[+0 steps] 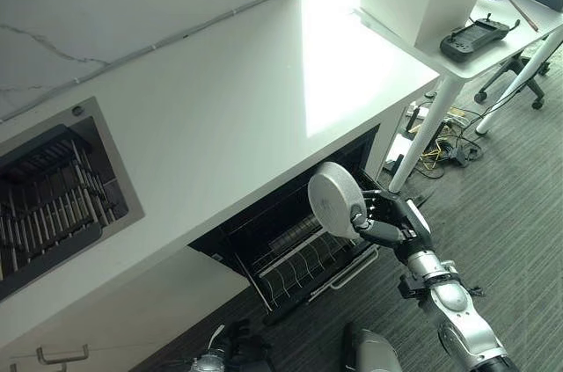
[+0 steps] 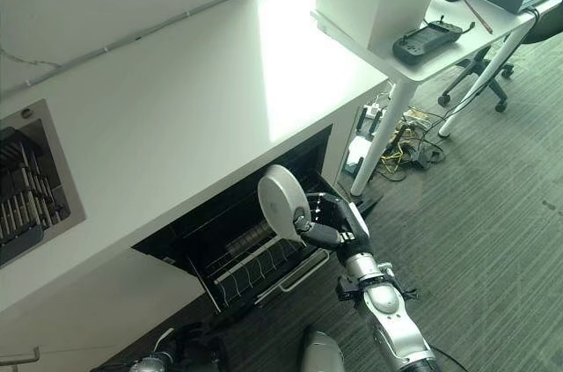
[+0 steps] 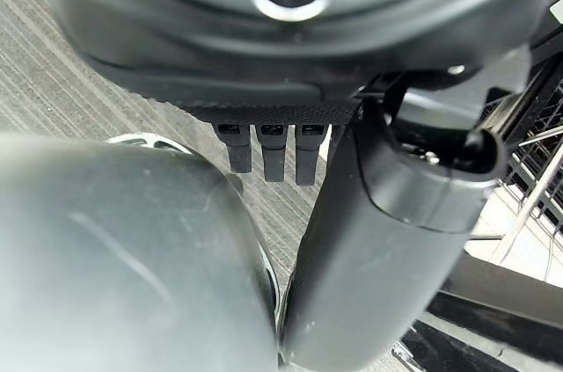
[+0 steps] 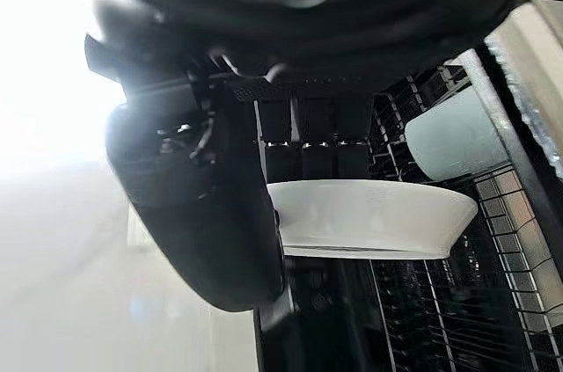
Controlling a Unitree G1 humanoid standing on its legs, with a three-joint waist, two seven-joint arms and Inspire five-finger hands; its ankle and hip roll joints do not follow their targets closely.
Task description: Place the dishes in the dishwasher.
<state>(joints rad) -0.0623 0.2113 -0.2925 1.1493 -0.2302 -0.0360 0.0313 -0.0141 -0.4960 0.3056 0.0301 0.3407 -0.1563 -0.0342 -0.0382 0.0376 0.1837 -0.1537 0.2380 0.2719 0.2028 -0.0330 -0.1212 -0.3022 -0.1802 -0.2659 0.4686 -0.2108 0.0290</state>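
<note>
My right hand (image 1: 387, 227) is shut on a round white dish (image 1: 334, 199), thumb on one face and fingers behind the rim. The dish stands on edge above the pulled-out wire rack (image 1: 303, 265) of the open dishwasher (image 1: 264, 231) under the counter. In the right wrist view the dish (image 4: 378, 218) is pinched by the thumb (image 4: 211, 214) with the rack's black wires past it. A pale cup (image 4: 449, 134) lies in the rack. My left hand (image 1: 233, 341) hangs low near the carpet, left of the rack, fingers (image 3: 264, 152) straight and holding nothing.
The white counter (image 1: 229, 99) overhangs the dishwasher. A sink (image 1: 53, 196) with a drying rack is set into it at the left. A white table (image 1: 457, 55) with a box and a controller stands at the right, with cables (image 1: 440, 148) and a chair beyond.
</note>
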